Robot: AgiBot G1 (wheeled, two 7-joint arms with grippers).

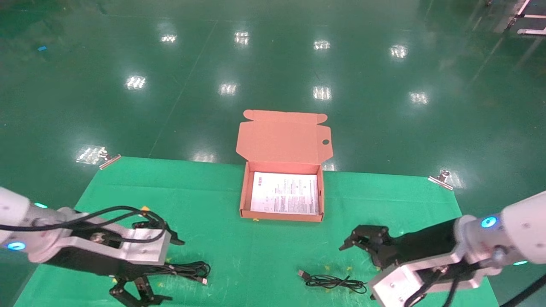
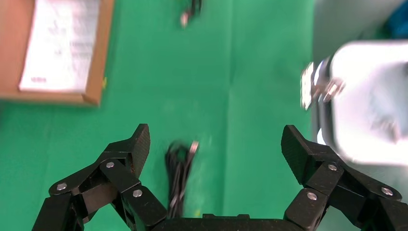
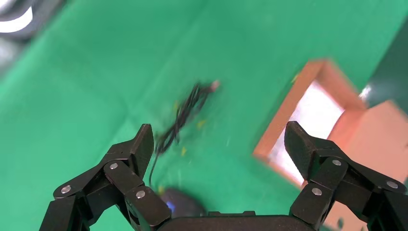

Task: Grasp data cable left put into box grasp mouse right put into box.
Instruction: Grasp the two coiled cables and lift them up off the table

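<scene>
The data cable (image 1: 187, 270) lies coiled on the green mat at the front left; it also shows in the left wrist view (image 2: 177, 173). My left gripper (image 1: 138, 296) (image 2: 215, 137) is open and empty, just in front of and left of the cable. The mouse (image 3: 180, 204) is a black oval with a blue light, below my open, empty right gripper (image 1: 367, 238) (image 3: 219, 132); the right arm hides it in the head view. Its thin cord (image 1: 332, 281) (image 3: 185, 113) lies at the front right. The box (image 1: 244, 200) (image 3: 288, 125) stands open at mid-mat with a white sheet inside.
The box lid (image 1: 283, 136) stands open past the mat's far edge. Metal clips (image 1: 441, 178) hold the mat's far corners. The mat (image 1: 204, 204) lies bare between the arms and the box. The box corner (image 2: 98, 62) and my white body (image 2: 370, 101) show in the left wrist view.
</scene>
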